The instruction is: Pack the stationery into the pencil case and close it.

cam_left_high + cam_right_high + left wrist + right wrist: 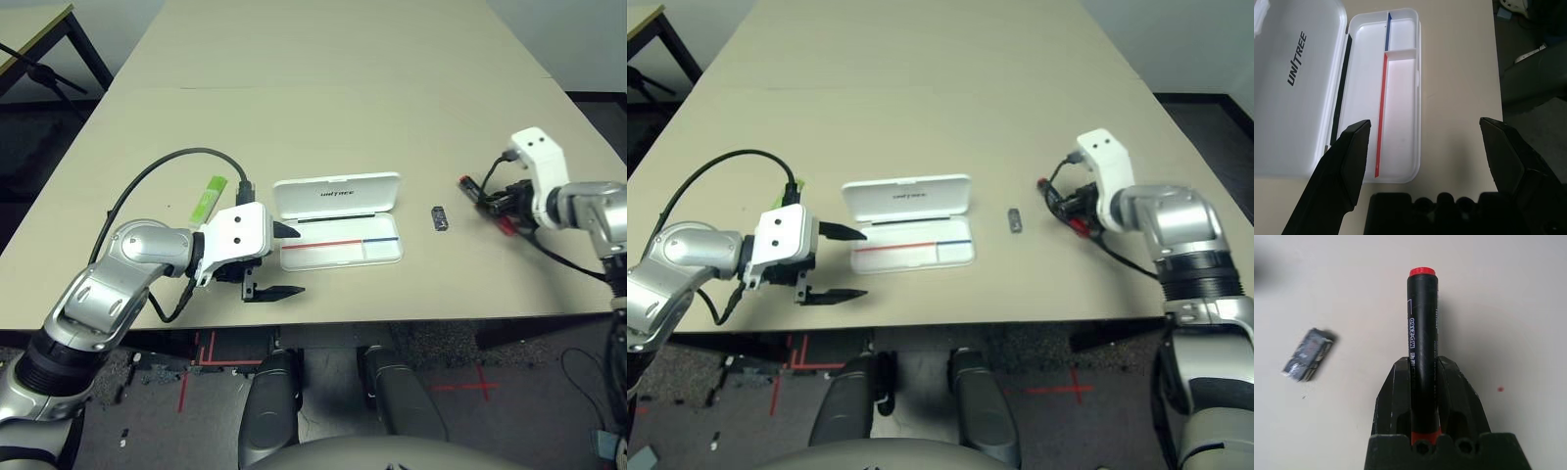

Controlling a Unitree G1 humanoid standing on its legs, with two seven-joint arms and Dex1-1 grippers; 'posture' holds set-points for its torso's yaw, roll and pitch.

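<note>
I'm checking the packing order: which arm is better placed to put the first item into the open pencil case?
Probably the right: its gripper is shut on the black pen. The left gripper hangs open, empty, beside the pencil case.

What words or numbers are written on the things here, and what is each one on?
"UNITREE": black letters on the open lid of the flat white plastic pencil case.
"MG-2130": white print on the black marker pen with red ends.
Small dark grey block: markings too blurred to read.

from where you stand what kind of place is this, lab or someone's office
Most likely a robotics lab or test room: a large bare beige table, red tape marks on the floor beneath it, and a dark stand beside another table at the side.
</note>
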